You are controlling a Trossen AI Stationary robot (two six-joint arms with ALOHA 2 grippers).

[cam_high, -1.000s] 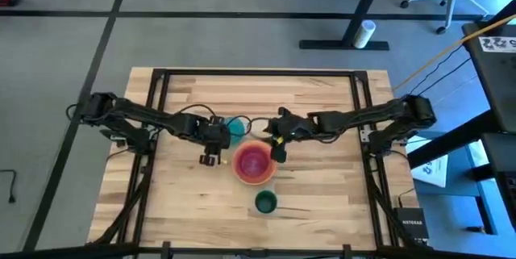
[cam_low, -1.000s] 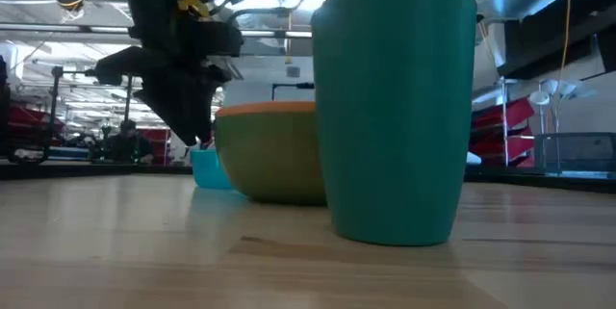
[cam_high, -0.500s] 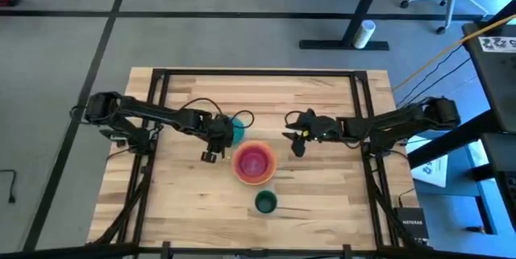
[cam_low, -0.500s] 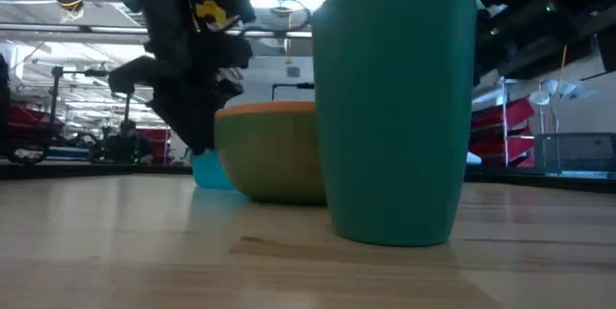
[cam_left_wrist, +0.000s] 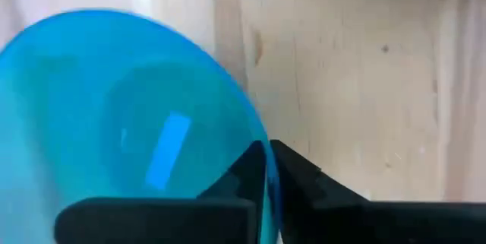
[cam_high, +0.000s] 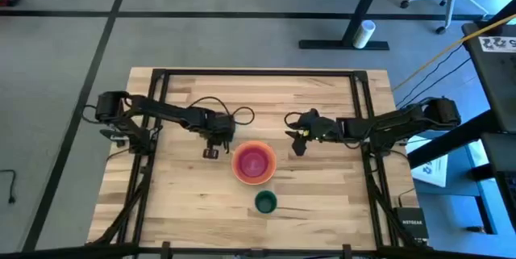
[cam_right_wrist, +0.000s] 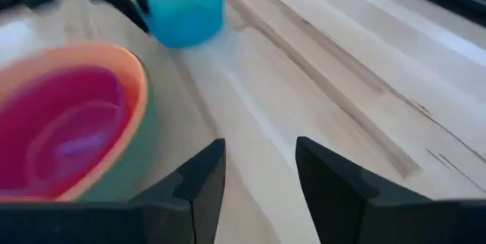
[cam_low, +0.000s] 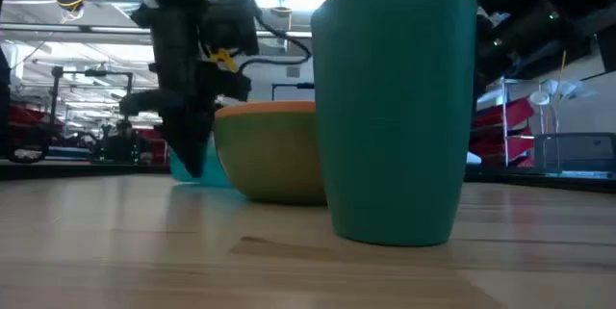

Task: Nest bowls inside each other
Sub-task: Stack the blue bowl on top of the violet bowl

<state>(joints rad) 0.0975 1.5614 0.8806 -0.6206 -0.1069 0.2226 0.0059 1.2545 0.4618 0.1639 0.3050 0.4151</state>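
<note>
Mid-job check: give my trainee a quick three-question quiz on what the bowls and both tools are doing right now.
1. True or false: the left tool is shut on the blue bowl at its rim.
2. The red-pink bowl sits: A) inside the orange bowl; B) inside the blue bowl; C) alone on the table.
3. Fill in: the right tool has its jaws ____.
Key: 1 true; 2 A; 3 open.

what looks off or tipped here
Nothing is spilled or damaged. The only thing askew is the blue bowl: the left gripper pinches its rim, and it looks tilted rather than flat on the table. The nested stack and teal cup stand upright. The right gripper hangs open, apart.
</note>
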